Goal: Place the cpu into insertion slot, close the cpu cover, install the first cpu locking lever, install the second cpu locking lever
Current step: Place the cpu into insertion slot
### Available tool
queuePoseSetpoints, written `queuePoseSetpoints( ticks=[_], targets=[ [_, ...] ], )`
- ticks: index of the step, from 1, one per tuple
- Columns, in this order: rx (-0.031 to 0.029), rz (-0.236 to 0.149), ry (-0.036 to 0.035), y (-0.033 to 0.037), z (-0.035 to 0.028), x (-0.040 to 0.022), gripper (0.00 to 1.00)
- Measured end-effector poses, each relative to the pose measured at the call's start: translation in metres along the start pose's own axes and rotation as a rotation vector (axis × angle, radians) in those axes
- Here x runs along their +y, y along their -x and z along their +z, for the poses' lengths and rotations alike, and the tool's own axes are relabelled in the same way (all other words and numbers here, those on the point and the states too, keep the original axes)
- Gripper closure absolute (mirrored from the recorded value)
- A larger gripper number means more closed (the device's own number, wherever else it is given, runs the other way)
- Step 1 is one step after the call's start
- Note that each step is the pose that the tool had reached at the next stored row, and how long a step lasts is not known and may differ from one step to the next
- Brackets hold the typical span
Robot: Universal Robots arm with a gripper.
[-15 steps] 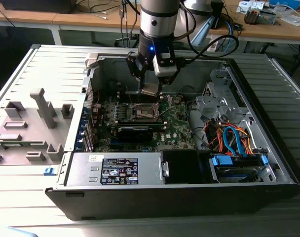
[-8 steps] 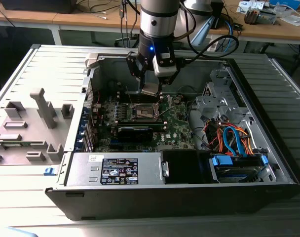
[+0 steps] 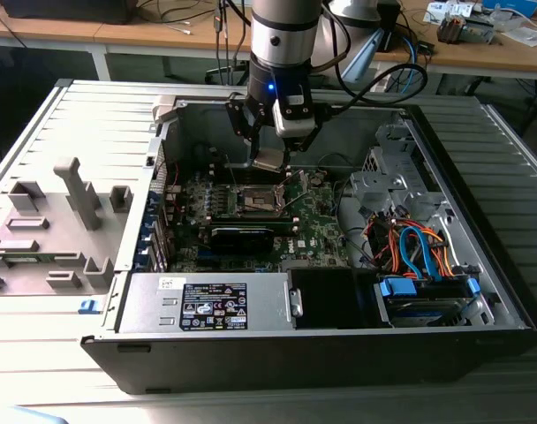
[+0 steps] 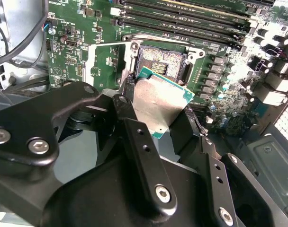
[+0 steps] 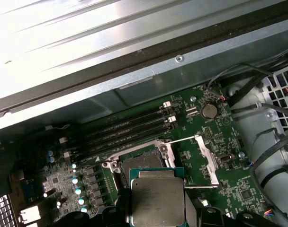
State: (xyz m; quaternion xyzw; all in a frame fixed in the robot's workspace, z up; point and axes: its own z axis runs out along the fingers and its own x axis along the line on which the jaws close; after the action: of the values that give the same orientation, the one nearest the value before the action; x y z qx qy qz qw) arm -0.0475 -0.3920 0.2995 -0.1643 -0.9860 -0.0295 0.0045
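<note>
The end effector is clenched on the cpu, with one black finger on each of two opposite edges. The silver top of the cpu faces the wrist cameras. The cpu hangs over the insertion slot, inside the open computer case, and I judge that it is near the slot but not in it. In the second wrist view one green corner of the cpu covers the near edge of the slot. The cpu cover stands open beside the slot, so the dark centre with its fine contacts lies bare. I cannot tell the two locking levers with certainty.

The main danger, as I see it, is a crooked landing. In the second wrist view the cpu looks tilted against the board. If one corner goes down first, it may press on the contacts and bend them. A second danger is a wrong position. If the cpu is shifted or turned against the metal rim, it may rest on the rim and not drop in. Closing the cover on it would then push it by force. The grip is only on thin edges, so the cpu could slip or turn between the fingers. The fingers are also wide, and they may strike the rim or the memory slots near by.
</note>
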Motion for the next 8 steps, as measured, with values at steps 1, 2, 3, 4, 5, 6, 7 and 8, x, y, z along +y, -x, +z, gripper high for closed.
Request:
queuePoseSetpoints(
  ticks=[1,2,3,4,5,6,7,8],
  targets=[
    [-0.0001,0.001,0.0000,0.0000,0.0000,0.0000,0.45],
    [-0.0001,0.002,0.0000,0.0000,0.0000,0.0000,0.45],
    [-0.0002,0.003,0.0000,0.0000,0.0000,0.0000,0.45],
    [-0.0002,0.003,0.0000,0.0000,0.0001,0.0000,0.45],
    [-0.0003,0.004,0.0001,0.0000,0.0001,0.0000,0.45],
    [-0.0003,0.005,0.0001,0.0000,0.0001,0.0000,0.45],
    [-0.0004,0.006,0.0001,0.0000,0.0001,0.0000,0.45],
    [-0.0004,0.007,0.0001,0.0000,0.0001,0.0000,0.45]
  ],
)
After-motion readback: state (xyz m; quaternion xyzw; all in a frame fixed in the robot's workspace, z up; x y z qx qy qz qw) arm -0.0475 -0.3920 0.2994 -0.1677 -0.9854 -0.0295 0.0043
